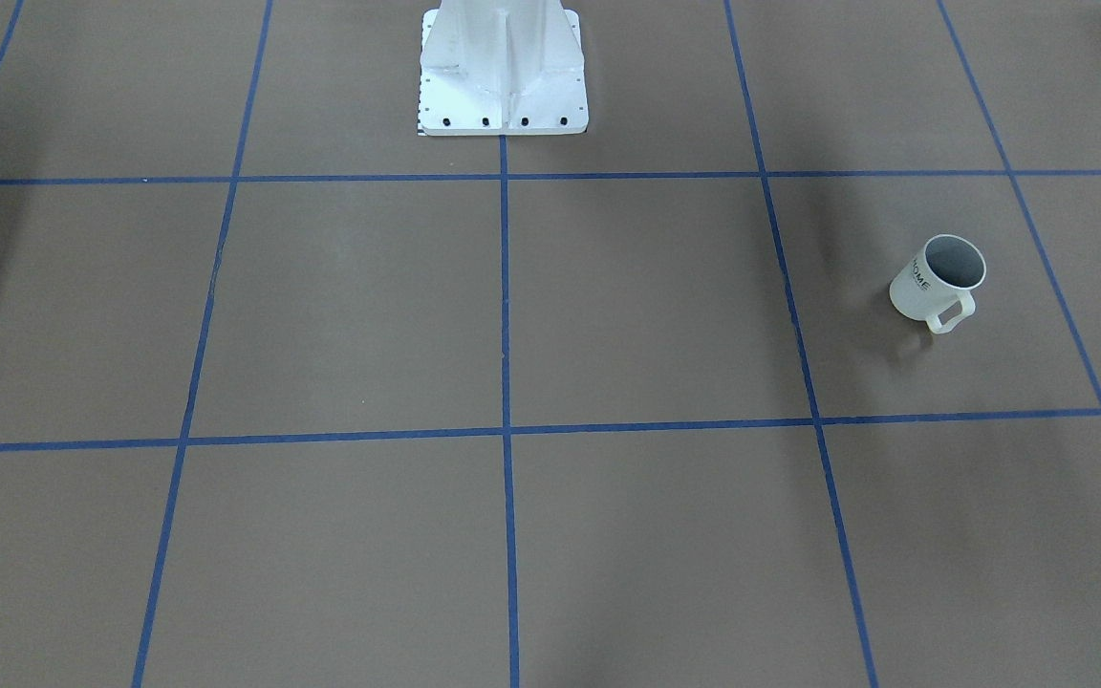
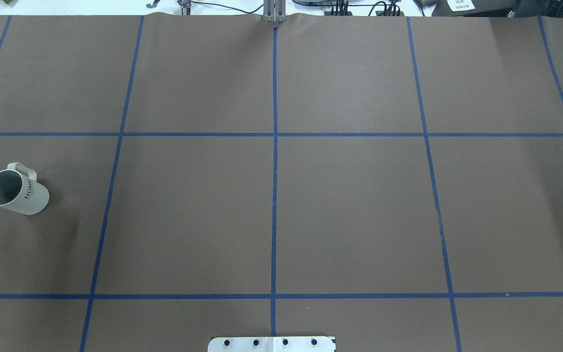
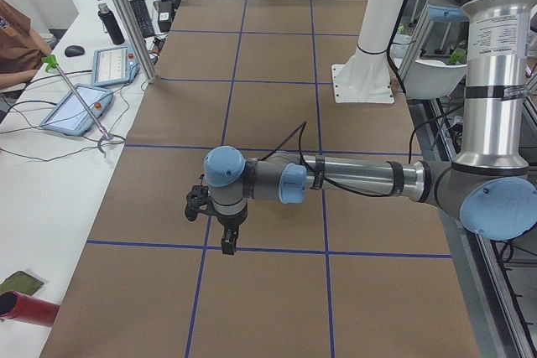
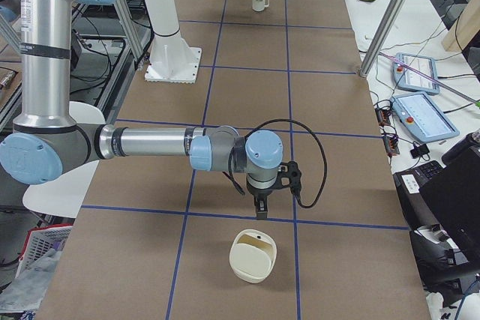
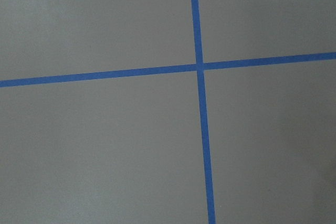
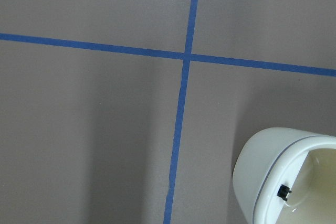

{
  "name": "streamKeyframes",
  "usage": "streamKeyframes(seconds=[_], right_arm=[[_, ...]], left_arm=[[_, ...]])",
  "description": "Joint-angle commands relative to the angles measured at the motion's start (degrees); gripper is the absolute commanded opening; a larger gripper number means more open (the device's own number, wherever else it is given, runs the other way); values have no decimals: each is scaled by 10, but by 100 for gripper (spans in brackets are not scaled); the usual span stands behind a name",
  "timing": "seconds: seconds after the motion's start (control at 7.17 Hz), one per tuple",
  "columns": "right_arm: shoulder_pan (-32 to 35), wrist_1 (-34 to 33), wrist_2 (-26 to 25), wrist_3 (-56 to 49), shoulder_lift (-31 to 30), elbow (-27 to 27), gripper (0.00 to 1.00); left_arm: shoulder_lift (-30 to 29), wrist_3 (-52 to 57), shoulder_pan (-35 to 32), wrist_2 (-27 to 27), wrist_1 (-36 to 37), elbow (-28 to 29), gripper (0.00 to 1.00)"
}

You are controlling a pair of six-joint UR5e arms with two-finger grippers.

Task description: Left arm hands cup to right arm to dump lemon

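The white "HOME" cup (image 1: 938,280) stands upright on the brown table on the robot's left side. Its handle points away from the robot. It also shows in the overhead view (image 2: 15,191) and, small, at the far end in the exterior right view (image 4: 259,0). Its grey inside shows no lemon, and no lemon is in any view. The left gripper (image 3: 226,247) shows only in the exterior left view, pointing down over a tape crossing. The right gripper (image 4: 260,213) shows only in the exterior right view, pointing down beside a cream bin. I cannot tell whether either gripper is open or shut.
A cream bin (image 4: 253,256) sits on the table at the robot's right end, at the lower right of the right wrist view (image 6: 283,177). The white pedestal (image 1: 503,76) stands at the table's robot side. Side benches carry tablets (image 3: 84,90) and cables.
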Motion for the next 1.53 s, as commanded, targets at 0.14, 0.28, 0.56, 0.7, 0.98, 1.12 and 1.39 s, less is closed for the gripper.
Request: streamKeyframes(seconds=[0.14, 0.28, 0.56, 0.7, 0.98, 1.12, 1.39], right_arm=[[0, -1, -1, 0, -2, 1, 100], [0, -1, 3, 0, -1, 3, 100], [0, 0, 4, 1, -1, 3, 100], [0, 0, 4, 1, -1, 5, 100], [0, -2, 5, 1, -1, 11, 100], [0, -3, 3, 1, -2, 13, 100], [0, -4, 4, 1, -2, 13, 100]], left_arm=[[-2, -3, 0, 0, -1, -2, 100], [-14, -8, 0, 1, 6, -7, 100], [-38, -10, 1, 5, 11, -11, 100], [-45, -13, 2, 1, -4, -15, 100], [-89, -142, 46, -1, -18, -37, 100], [-105, -150, 66, -2, -18, -39, 100], [-89, -298, 135, 2, -52, -42, 100]])
